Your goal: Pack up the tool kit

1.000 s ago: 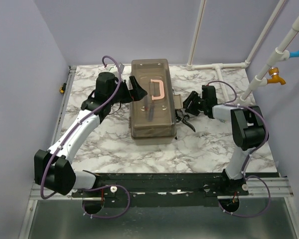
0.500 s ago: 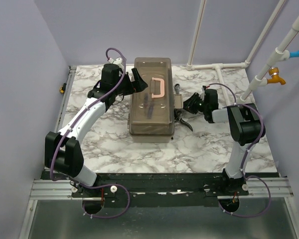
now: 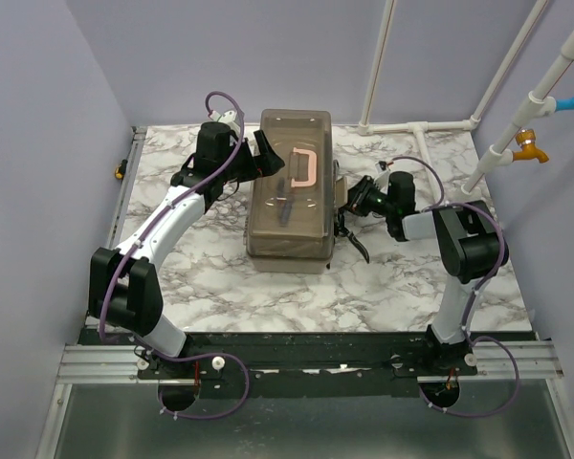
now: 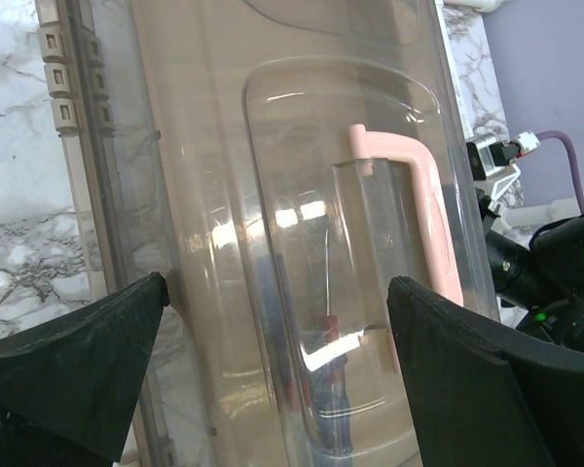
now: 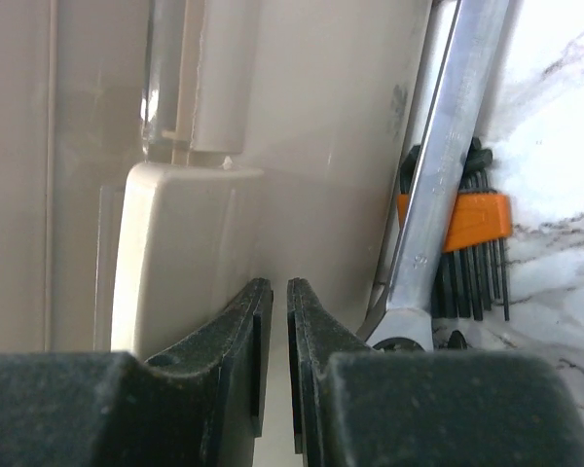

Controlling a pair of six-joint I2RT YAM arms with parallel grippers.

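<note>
Technician: Left claw (image 4: 277,292) condition?

Inspector: Jaws spread wide, gripping nothing. Both fingers (image 4: 78,360) sit over the closed lid of the toolbox (image 4: 224,146). The pink handle (image 4: 423,214) lies flat on the lid ahead of the claw, toward the right of the wrist view. A reddish tool (image 4: 323,336) shows dimly through the smoky plastic, just ahead and between the fingers.

Technician: Right claw (image 5: 279,287)?

Inspector: Jaws drawn almost together, with one narrow slit between them and nothing visible in it. The fingertips point at the toolbox side wall. A beige latch (image 5: 180,253) sits directly ahead, slightly left of the tips; contact cannot be confirmed. A steel wrench (image 5: 443,185) lies ahead and to the right, beside the wall, crossing a hex key set (image 5: 477,222) in an orange holder.

Technician: Toolbox location?

Inspector: On the marble table (image 3: 392,287), between the two claws, lid shut
</note>
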